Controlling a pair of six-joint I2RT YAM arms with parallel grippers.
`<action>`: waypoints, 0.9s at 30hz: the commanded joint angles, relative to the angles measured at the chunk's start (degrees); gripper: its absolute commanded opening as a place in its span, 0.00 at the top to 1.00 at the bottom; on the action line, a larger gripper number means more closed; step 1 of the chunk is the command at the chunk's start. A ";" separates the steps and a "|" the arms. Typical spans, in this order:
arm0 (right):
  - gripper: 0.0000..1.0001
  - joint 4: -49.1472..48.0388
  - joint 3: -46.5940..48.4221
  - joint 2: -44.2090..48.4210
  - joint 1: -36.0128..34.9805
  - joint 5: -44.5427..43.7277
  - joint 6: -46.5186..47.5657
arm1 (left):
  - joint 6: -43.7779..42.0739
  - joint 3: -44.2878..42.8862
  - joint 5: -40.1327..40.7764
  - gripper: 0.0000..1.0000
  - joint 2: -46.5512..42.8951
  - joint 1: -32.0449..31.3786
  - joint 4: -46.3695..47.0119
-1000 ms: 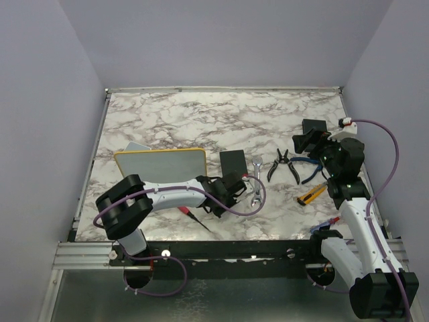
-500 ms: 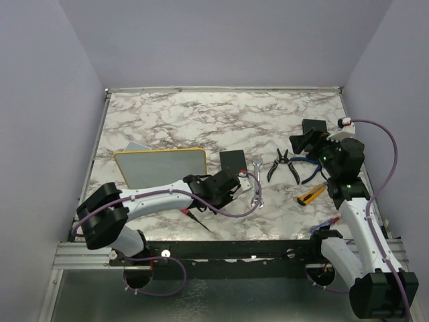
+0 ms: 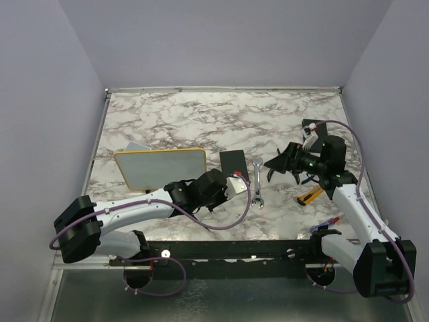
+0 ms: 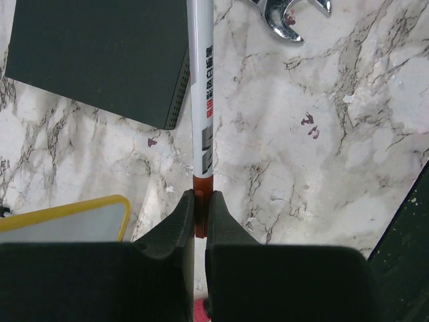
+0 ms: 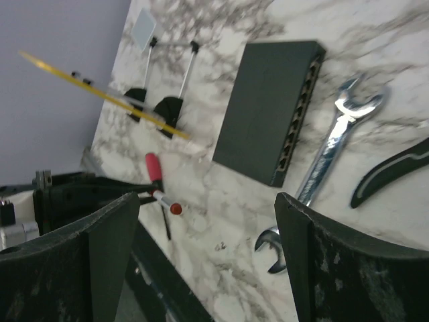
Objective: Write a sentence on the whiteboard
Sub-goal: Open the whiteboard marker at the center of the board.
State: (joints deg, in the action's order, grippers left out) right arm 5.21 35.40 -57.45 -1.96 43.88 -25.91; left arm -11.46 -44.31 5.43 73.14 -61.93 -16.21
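Observation:
The whiteboard (image 3: 161, 168) with its yellow frame stands tilted on a small stand at the left of the marble table; its pale face shows no writing. Its corner shows in the left wrist view (image 4: 67, 218) and its edge in the right wrist view (image 5: 100, 87). My left gripper (image 3: 231, 186) is shut on a white marker (image 4: 201, 100) at its red band, just right of the board, with the barrel pointing toward the wrench. The marker's red end shows in the right wrist view (image 5: 167, 204). My right gripper (image 3: 280, 161) is open and empty, facing left over the pliers.
A black slab (image 3: 233, 161) lies right of the board, a steel wrench (image 3: 257, 180) beside it. Black pliers (image 3: 276, 164), blue-handled pliers (image 3: 312, 178) and a yellow knife (image 3: 312, 194) lie at the right. A red-handled screwdriver (image 5: 153, 166) lies by the left arm.
My left gripper has risen, and is now beside the black slab. My right arm has swung left and down toward the pliers.

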 commanded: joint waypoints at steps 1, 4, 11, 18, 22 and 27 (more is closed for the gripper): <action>0.17 3.62 -2.54 -2.11 -4.08 13.23 -0.54 | -0.81 0.68 -3.51 1.00 -3.27 -0.01 2.60; 0.20 2.05 -3.28 -2.40 -8.52 14.76 -1.46 | -0.92 0.89 -6.59 1.00 -3.87 -0.12 2.59; 0.31 4.72 0.88 -8.55 -17.80 12.79 1.78 | -1.54 0.55 -9.01 1.00 -3.89 -1.82 1.50; 0.43 6.91 4.49 -14.08 -23.82 12.77 4.79 | -1.57 0.51 -9.16 1.00 -3.88 -2.71 0.97; 0.48 8.16 5.81 -16.36 -27.33 11.42 5.94 | -1.67 -0.03 -8.90 1.00 -2.90 -2.84 0.51; 0.51 7.66 5.50 -17.08 -28.77 10.33 5.54 | -1.48 -0.20 -8.55 1.00 -2.75 -2.84 0.31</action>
State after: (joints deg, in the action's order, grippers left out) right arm 11.29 40.01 -73.87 -29.78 55.18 -21.12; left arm -12.38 -44.07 -2.20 70.08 -64.38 -16.12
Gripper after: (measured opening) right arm 0.492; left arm 0.058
